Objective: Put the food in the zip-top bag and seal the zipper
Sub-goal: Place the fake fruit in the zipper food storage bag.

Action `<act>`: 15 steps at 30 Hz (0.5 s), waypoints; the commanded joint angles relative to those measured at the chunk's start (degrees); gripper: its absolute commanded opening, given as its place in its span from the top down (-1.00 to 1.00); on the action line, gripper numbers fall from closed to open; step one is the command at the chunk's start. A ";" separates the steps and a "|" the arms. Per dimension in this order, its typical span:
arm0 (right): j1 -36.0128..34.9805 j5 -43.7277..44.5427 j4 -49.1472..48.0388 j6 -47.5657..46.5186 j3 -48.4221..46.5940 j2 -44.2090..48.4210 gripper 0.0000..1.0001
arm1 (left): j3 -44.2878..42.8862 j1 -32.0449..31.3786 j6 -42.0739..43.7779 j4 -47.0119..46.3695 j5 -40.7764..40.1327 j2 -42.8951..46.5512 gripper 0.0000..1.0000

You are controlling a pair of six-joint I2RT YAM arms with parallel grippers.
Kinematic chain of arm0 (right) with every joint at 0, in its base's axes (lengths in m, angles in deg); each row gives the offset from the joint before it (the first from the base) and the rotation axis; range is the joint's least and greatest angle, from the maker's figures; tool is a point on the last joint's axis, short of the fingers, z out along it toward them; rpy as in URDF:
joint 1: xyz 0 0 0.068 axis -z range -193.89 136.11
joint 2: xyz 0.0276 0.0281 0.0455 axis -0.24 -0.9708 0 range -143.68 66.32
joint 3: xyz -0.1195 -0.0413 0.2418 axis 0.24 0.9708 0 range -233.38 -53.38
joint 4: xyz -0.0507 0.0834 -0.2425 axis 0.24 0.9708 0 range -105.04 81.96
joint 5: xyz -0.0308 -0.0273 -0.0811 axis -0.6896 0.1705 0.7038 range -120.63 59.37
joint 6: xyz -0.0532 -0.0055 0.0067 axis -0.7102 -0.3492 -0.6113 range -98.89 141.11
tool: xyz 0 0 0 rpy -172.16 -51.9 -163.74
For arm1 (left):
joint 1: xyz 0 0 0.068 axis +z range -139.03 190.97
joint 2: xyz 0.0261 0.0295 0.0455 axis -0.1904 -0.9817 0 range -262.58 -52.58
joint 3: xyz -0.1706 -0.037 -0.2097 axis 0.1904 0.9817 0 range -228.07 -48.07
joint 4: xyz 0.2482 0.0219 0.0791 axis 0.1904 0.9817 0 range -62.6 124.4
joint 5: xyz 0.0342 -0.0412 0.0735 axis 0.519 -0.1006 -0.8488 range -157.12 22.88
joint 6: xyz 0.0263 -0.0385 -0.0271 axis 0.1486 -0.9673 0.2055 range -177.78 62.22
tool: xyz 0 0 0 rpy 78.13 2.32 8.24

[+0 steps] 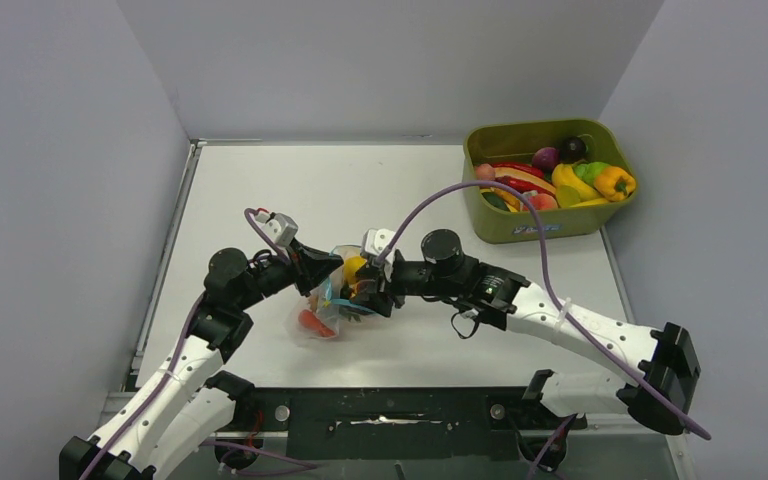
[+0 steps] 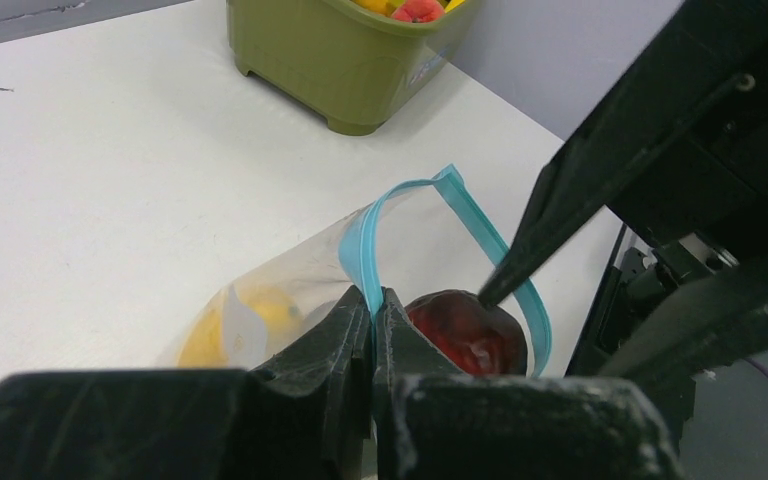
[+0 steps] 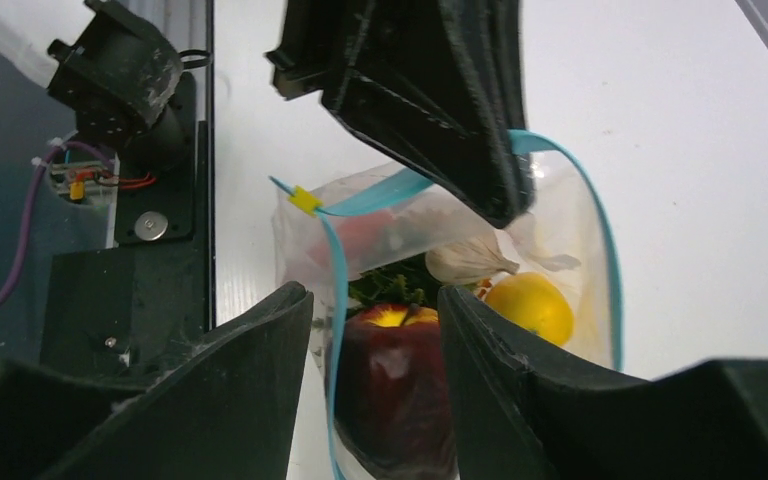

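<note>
With the left gripper (image 2: 372, 305) pinching the zipper (image 2: 360, 245), the right gripper (image 3: 375, 300) (half-spread at the bag's mouth, holding nothing) should close on the zip-top bag's zipper edge next.

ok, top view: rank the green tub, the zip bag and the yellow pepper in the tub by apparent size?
1. olive-green tub
2. zip-top bag, partly covered, so its full outline is unclear
3. yellow pepper, clearly the smallest
</note>
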 commanded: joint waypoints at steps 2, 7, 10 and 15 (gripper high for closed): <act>-4.77 0.85 -2.98 -4.26 -0.97 -2.16 0.00 | -1.25 -0.20 -1.10 -4.75 1.19 0.72 1.00; -5.84 3.86 -1.96 -6.57 -2.06 -5.90 0.01 | -0.85 -0.25 -1.48 -5.09 1.19 1.03 1.00; -5.84 3.95 -1.19 -6.89 -2.93 -7.60 0.17 | -0.77 -0.25 -1.62 -5.23 1.11 1.20 1.00; -5.99 4.31 -1.59 -6.36 -3.01 -7.06 0.91 | -1.04 -0.25 -1.16 -4.56 1.19 1.83 1.00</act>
